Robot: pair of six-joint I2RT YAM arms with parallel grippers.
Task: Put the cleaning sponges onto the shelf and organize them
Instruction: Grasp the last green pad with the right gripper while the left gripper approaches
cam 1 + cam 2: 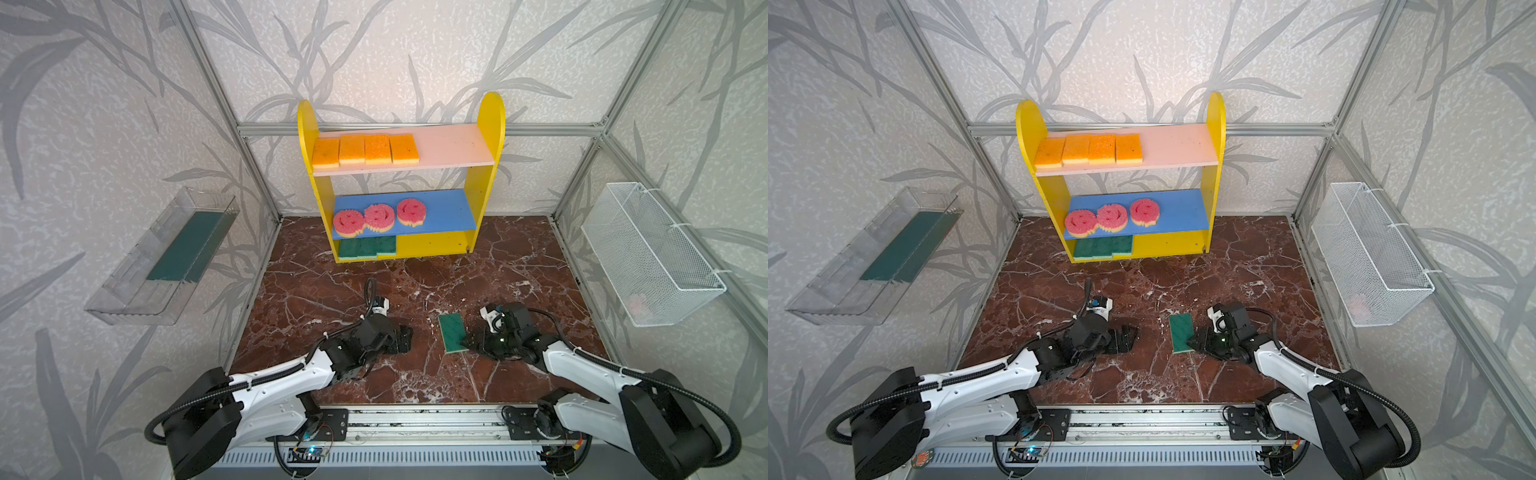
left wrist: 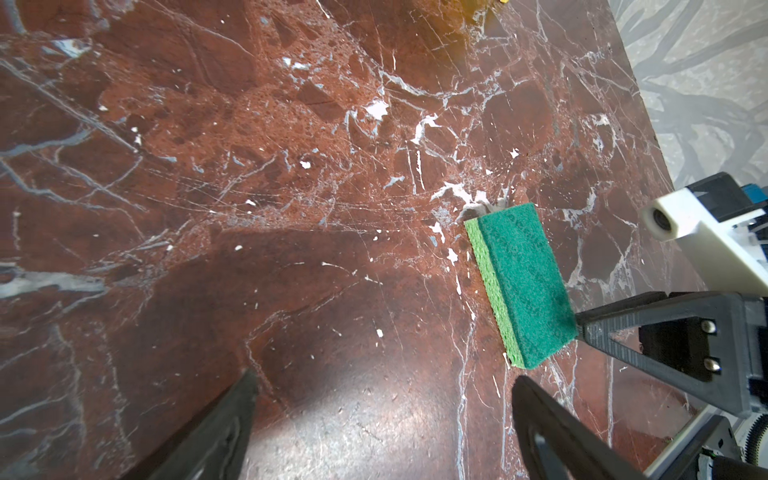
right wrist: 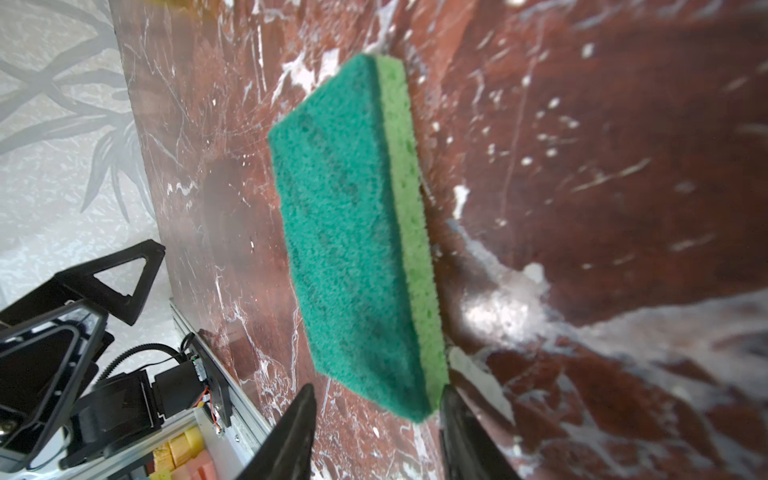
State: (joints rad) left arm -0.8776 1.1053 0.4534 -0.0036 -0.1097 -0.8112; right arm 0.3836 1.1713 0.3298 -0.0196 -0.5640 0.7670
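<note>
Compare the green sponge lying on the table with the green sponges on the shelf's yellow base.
The loose green sponge lies by itself on the marble table; the shelved green sponges sit side by side on the shelf's yellow base. The loose one lies uncovered; the shelved ones are partly hidden beneath the blue board. Both kinds have dark green tops.

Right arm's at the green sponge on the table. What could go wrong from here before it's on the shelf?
1. The right gripper has its jaws around only the near end of the green sponge; lifted like that, it may pivot or slip out.
2. Its likely spot beside the three green sponges lies under the blue board; going in, the gripper may bump that board or knock the pink sponges at its front edge.
</note>
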